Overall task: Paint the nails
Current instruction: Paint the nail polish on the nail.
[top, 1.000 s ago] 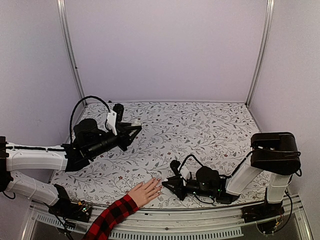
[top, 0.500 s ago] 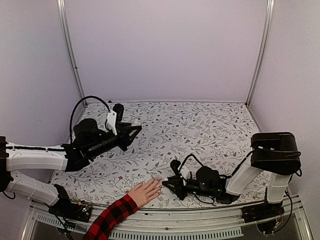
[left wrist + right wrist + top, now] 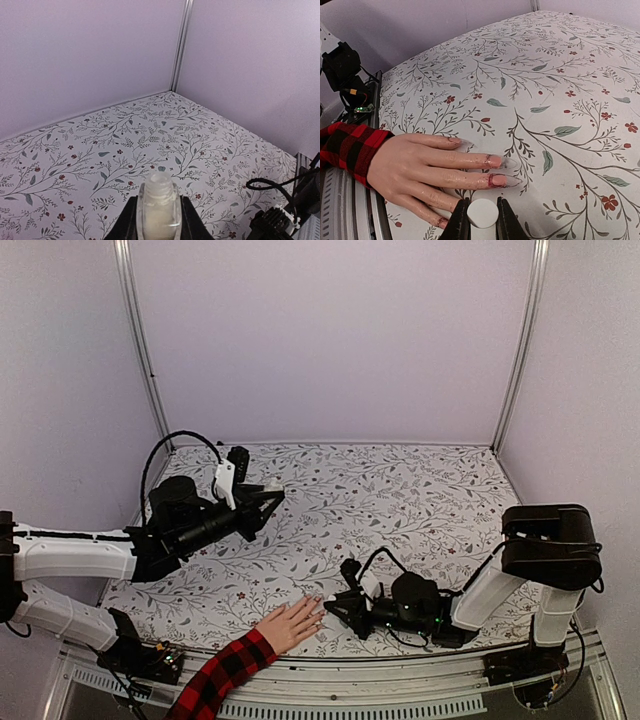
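Only the right wrist view shows the nails (image 3: 510, 163) up close. They are pale and shiny, at the tips of one hand (image 3: 415, 167) that lies flat on the flowered counter (image 3: 560, 90). The hand has a red-and-black sleeve (image 3: 347, 147). Three nails show clearly, and there are red smears near them.

In that same view the right fingers (image 3: 482, 205) are clamped on one white cap (image 3: 482, 216), just beside the hand.

Only the left wrist view shows the one bottle (image 3: 158, 187) up close. It is clear, with an open neck and pale stuff inside. The left fingers (image 3: 158, 210) are clamped on it, up above the counter.

The top view shows two arms. The left one is well apart from the hand, which lies at the near edge.
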